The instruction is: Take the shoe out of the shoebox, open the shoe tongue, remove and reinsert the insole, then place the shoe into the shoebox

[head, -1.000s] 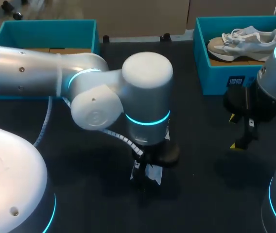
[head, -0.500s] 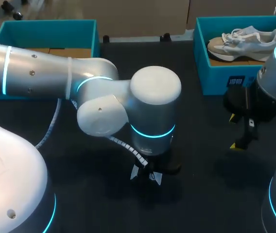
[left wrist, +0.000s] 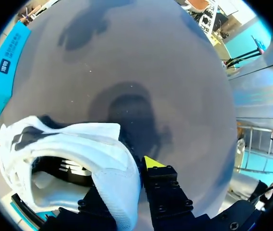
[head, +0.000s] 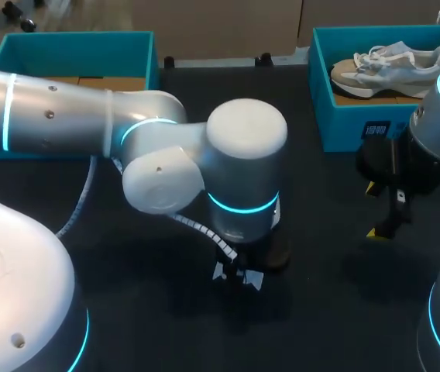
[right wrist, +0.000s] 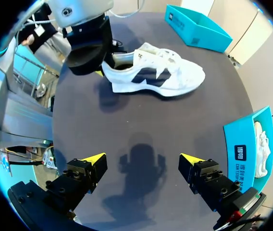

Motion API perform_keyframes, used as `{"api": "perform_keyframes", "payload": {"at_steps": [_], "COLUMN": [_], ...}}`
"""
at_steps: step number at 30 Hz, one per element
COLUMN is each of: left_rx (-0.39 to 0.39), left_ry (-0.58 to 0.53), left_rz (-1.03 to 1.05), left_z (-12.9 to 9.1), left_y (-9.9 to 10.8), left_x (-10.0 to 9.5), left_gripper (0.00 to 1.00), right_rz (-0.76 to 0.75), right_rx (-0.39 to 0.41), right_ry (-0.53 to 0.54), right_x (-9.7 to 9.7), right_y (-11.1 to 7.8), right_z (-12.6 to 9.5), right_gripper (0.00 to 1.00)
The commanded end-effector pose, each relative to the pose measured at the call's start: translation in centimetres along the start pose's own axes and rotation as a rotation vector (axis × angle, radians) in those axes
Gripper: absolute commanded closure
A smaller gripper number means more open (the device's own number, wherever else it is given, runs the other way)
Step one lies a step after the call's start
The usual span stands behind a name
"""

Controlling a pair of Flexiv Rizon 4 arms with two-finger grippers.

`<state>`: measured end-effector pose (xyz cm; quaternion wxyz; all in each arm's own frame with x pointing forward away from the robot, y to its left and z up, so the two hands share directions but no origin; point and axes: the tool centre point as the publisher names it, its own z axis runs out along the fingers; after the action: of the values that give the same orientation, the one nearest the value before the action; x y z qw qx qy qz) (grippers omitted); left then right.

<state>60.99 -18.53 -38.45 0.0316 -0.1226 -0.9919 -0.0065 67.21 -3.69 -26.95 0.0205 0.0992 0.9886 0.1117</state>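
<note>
Gripping the white shoe (right wrist: 155, 74) by its heel, left tool (left wrist: 129, 175) points down; right tool (right wrist: 142, 157) hovers open.

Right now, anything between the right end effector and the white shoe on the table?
Nothing. The right wrist view shows only bare table between the open right end effector and the white shoe ahead of it.
</note>
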Motion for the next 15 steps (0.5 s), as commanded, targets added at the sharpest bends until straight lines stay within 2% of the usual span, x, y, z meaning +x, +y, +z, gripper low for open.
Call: {"api": "perform_keyframes", "payload": {"at_steps": [1, 7, 12, 15], "left_rx": [0.034, 0.051, 0.082, 0.05], "left_ry": [0.027, 0.059, 0.109, 0.095], "left_rz": [0.009, 0.023, 0.052, 0.033], "left_z": [-2.9, -7.0, -11.4, -13.7], "left_y": [1.6, 3.6, 6.4, 8.0], "left_x": [-0.5, -2.3, -3.5, -4.3], "left_gripper": [1.0, 1.0, 1.0, 1.0], "right_rz": [0.0, 0.0, 0.0, 0.0], "right_rx": [0.0, 0.0, 0.0, 0.0], "right_ry": [-0.002, -0.002, -0.002, -0.002], "right_x": [0.1, 0.1, 0.1, 0.1], "right_y": [-0.1, -0.1, -0.1, -0.1], "right_z": [0.0, 0.0, 0.0, 0.0], "right_gripper": [0.0, 0.0, 0.0, 0.0]}}
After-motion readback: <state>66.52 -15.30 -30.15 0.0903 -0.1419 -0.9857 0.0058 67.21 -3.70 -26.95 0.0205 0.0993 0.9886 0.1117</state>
